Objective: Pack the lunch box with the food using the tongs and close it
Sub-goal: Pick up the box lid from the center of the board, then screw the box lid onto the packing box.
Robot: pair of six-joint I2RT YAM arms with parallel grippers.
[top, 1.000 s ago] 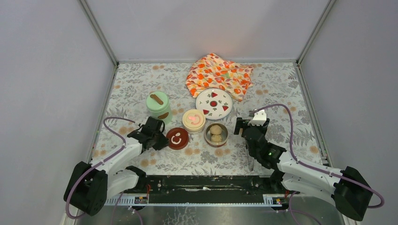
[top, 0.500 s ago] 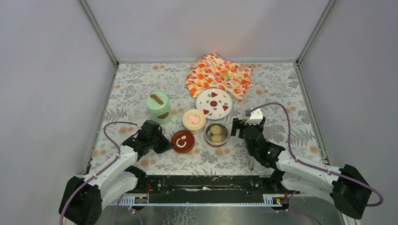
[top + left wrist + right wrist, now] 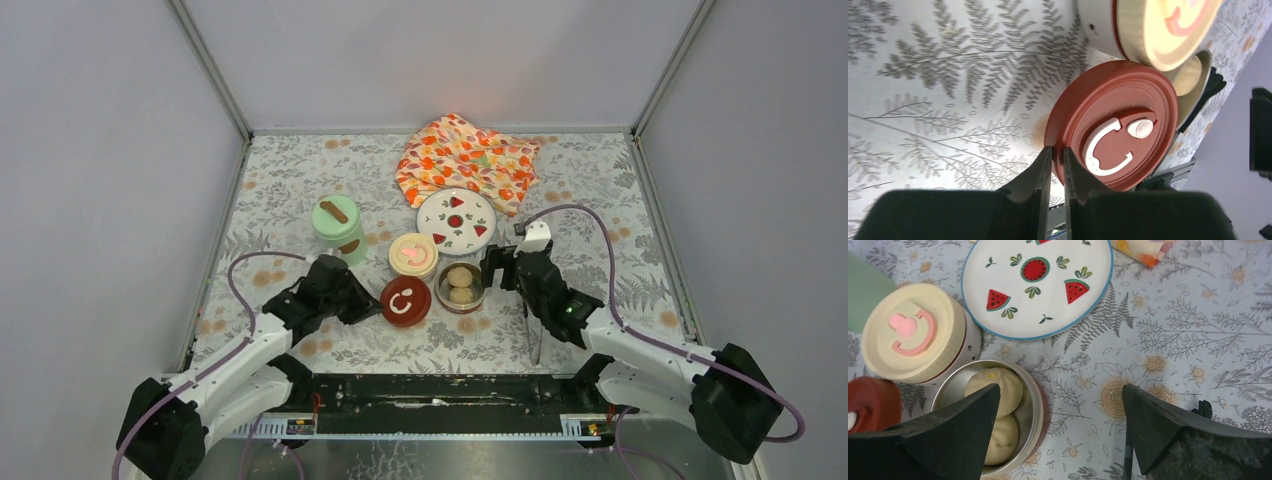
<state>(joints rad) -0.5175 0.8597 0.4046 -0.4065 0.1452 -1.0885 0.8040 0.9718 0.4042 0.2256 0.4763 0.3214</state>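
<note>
My left gripper (image 3: 1057,150) is shut on the near rim of the dark red lid (image 3: 1113,130), which is held just left of the open steel bowl (image 3: 460,287). Two pale beige balls (image 3: 998,385) lie in that bowl (image 3: 1040,405). My right gripper (image 3: 1060,390) stands wide open at the bowl's right side, its left finger over the bowl, with nothing between the jaws. The cream-lidded pot (image 3: 413,255) and the tall mint-green pot (image 3: 337,228) stand behind, both shut. The slim dark tongs (image 3: 536,338) lie on the table under my right arm.
A white plate with fruit prints (image 3: 456,221) lies behind the bowl, with no food on it. The orange flower-patterned cloth (image 3: 465,160) is bunched at the back. The pots stand close together at the table's middle. Grey walls close in both sides.
My left gripper has carried the dark red lid to the right, up beside the steel bowl. My right gripper has moved left toward the bowl and its jaws have opened a little wider.
</note>
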